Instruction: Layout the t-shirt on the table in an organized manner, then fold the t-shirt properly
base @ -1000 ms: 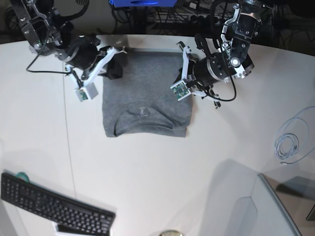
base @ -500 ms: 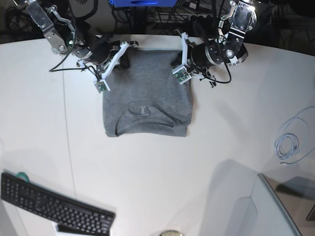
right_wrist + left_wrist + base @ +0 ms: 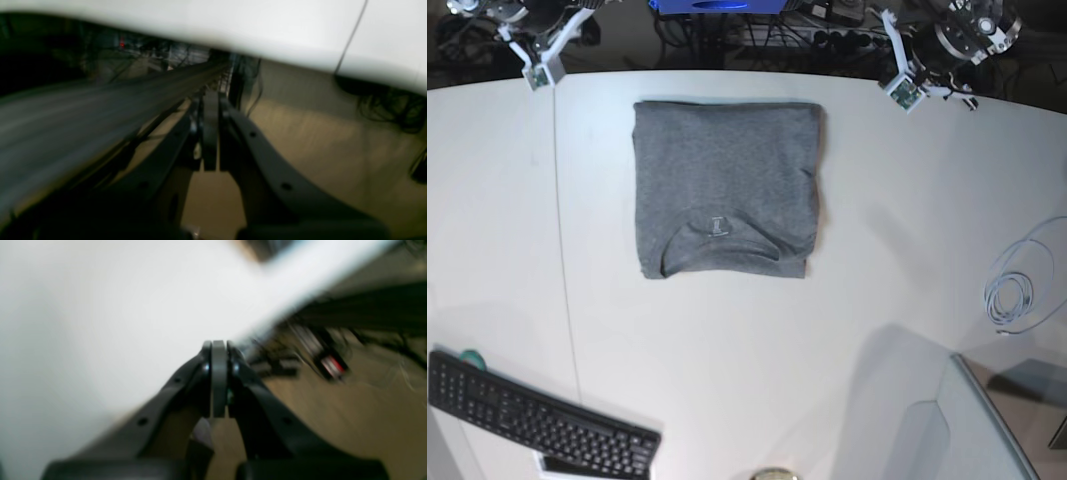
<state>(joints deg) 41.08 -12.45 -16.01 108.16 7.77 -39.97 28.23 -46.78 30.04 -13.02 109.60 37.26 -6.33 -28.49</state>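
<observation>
The grey t-shirt lies flat on the white table as a neat rectangle, neck opening and tag toward the near side. Both arms are pulled back over the far edge, clear of the cloth. The left arm is at the back right and the right arm at the back left. In the blurred left wrist view my left gripper is shut on nothing, beside the table's edge. My right gripper is also shut and empty, with the floor behind it.
A black keyboard lies at the near left corner. A coiled pale cable rests at the right side. A grey box-like object stands at the near right. A thin dark seam runs down the table's left part.
Both arms have drawn back from the shirt's far corners to beyond the table's far edge. The shirt's far edge now lies flat and uncovered.
</observation>
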